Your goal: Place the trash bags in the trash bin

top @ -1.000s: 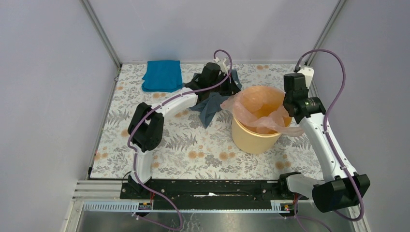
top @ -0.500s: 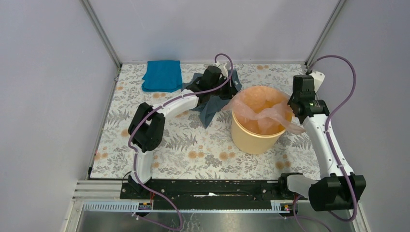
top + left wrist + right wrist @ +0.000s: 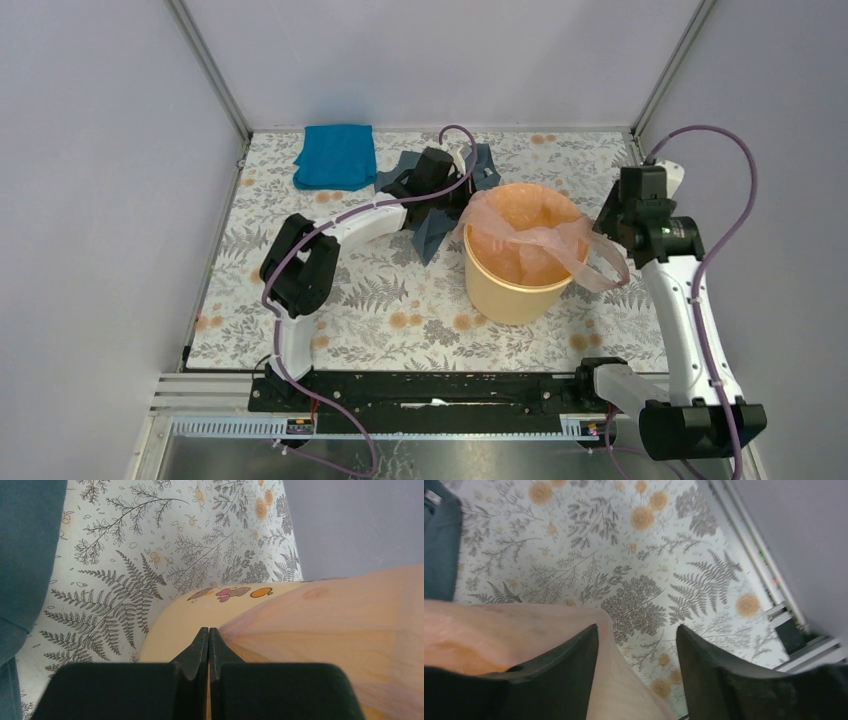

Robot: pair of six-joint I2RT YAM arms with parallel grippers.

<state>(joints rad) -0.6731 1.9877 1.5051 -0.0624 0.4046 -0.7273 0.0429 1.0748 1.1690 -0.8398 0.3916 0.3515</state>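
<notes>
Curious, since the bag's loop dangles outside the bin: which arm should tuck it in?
Probably right: right gripper open beside the loop of the pink trash bag; left gripper shut on its far edge.

Bin mouth: the trash bin (image 3: 512,298) is capped by the trash bag (image 3: 520,240), its film stretched over the rim and sagging inside; a descent from above meets plastic first. Far-left rim: taken by the left gripper (image 3: 208,634), fingers pressed together at the film's edge. Behind it: grey garment (image 3: 430,228) bunched under the left arm (image 3: 350,222), just beside the bin. Right rim: film trails outside toward the right gripper (image 3: 636,632), fingers spread, plastic lying against one. Far-left corner: blue cloth (image 3: 336,155). Open passage: patterned table (image 3: 390,300) left of and in front of the bin. Limits: enclosure walls (image 3: 110,200) left, rear, right.
</notes>
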